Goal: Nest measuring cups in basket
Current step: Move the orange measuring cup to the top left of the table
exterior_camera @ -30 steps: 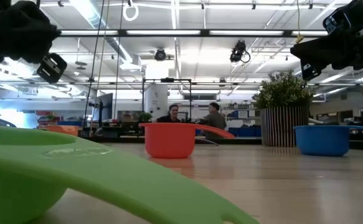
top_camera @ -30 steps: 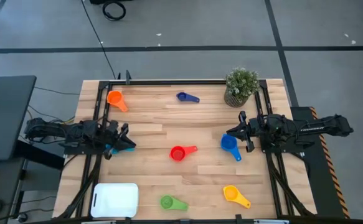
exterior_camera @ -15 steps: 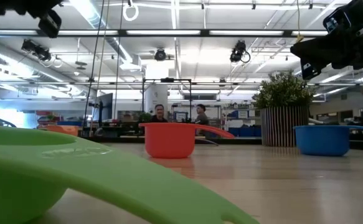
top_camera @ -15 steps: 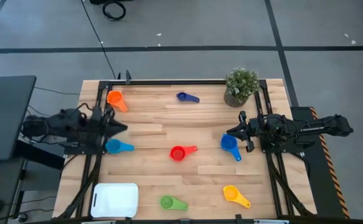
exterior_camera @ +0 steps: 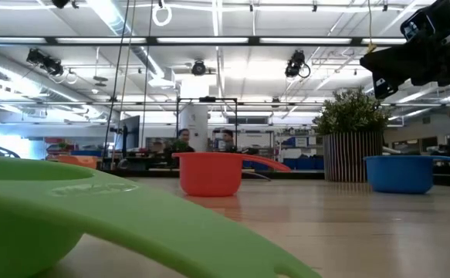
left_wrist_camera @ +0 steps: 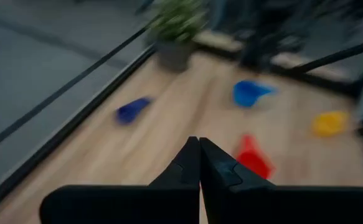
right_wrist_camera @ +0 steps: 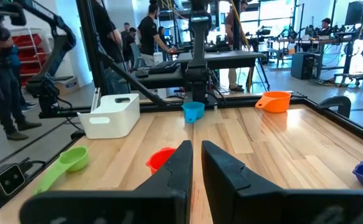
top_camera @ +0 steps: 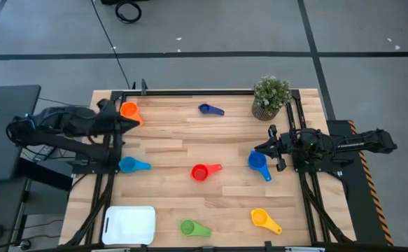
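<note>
The left claw (top_camera: 131, 120), fingers together and empty, hovers beside the orange cup (top_camera: 129, 110) at the desk's far left corner. Nothing is nested yet; the white basket (top_camera: 129, 225) sits at the near left corner. Next it likely must open to grasp a cup.

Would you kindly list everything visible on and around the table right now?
Cups: seven; orange, navy, light blue, red, blue, green, yellow; all apart on the table.
Basket: one, white, near-left corner, nothing in it.
Plant: one, green, far-right corner.
People: several, in the room behind.
Left gripper: shut, beside the orange cup.
Right gripper: over the blue cup.
</note>
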Controlling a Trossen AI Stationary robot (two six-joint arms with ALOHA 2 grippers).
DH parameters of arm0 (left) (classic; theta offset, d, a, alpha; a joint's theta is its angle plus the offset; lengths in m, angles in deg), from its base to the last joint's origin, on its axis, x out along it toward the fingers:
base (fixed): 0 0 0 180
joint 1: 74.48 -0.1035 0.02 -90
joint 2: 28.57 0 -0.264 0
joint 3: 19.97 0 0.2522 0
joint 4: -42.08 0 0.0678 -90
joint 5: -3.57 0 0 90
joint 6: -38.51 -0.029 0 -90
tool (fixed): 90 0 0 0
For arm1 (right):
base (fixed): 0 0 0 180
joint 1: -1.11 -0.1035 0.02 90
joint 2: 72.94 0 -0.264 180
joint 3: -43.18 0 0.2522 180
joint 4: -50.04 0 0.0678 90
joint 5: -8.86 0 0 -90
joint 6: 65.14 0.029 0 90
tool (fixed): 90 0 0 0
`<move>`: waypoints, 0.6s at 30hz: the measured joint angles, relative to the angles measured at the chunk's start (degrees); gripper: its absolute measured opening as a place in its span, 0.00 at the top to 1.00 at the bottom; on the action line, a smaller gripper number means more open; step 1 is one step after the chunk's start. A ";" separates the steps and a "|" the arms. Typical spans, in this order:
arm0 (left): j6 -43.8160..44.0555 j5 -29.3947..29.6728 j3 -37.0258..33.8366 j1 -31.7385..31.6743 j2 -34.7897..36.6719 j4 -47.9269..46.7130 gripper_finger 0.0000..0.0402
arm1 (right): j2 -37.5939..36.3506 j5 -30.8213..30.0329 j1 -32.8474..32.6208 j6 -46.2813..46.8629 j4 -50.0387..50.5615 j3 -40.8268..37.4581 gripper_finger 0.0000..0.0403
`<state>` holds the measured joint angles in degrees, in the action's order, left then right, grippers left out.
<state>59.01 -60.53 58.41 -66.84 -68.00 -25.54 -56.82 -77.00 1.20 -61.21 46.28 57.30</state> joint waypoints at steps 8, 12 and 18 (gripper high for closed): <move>24.17 8.49 17.17 -3.66 -12.47 -26.05 1.00 | 0.00 0.01 -0.01 0.00 0.02 0.01 0.90; 28.64 8.46 20.66 -6.11 -14.72 -29.86 0.98 | 0.00 0.02 -0.01 -0.01 0.01 0.00 0.90; 26.87 8.43 20.96 -9.59 -15.37 -32.31 0.92 | 0.00 0.02 0.00 -0.02 0.02 0.00 0.90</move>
<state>85.88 -52.10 79.37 -76.44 -83.37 -57.85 -56.82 -76.98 1.20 -61.23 46.30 57.30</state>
